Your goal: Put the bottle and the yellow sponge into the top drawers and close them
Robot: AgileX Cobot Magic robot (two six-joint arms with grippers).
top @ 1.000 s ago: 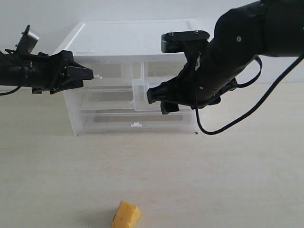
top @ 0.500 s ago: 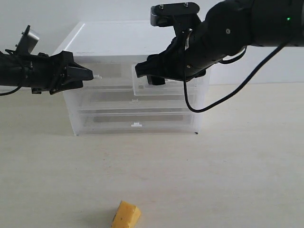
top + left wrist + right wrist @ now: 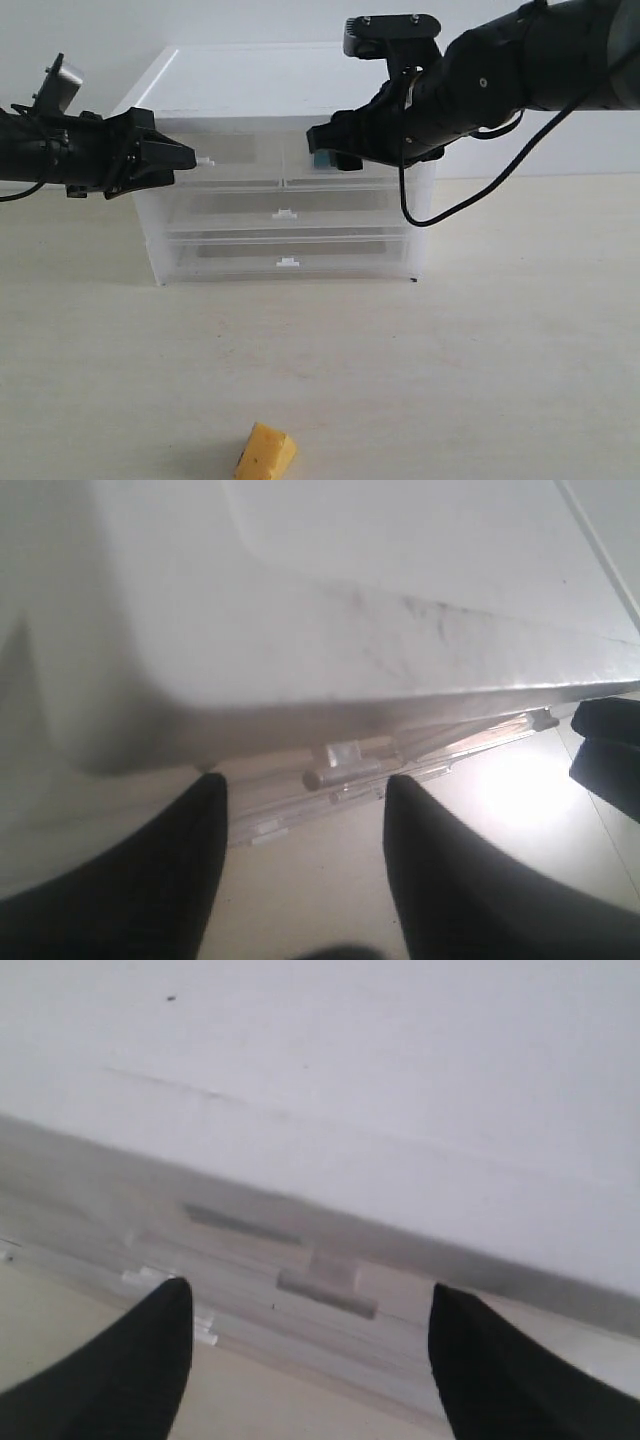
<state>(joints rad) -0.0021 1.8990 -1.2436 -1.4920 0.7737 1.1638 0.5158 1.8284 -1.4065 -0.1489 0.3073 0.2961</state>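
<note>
The left gripper [image 3: 190,158], part-open and empty, straddles the left top drawer's [image 3: 240,152] tab handle [image 3: 345,763] — closing off-centre could let it slip. The right gripper [image 3: 325,148] gapes empty just before the right top drawer [image 3: 298,172], where the bottle [image 3: 321,160] shows through. The yellow sponge [image 3: 266,452] lies well apart from both.

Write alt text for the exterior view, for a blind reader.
A translucent drawer cabinet on a pale table; the black left arm and right arm reach toward its top drawers. A yellow sponge lies in front.
</note>
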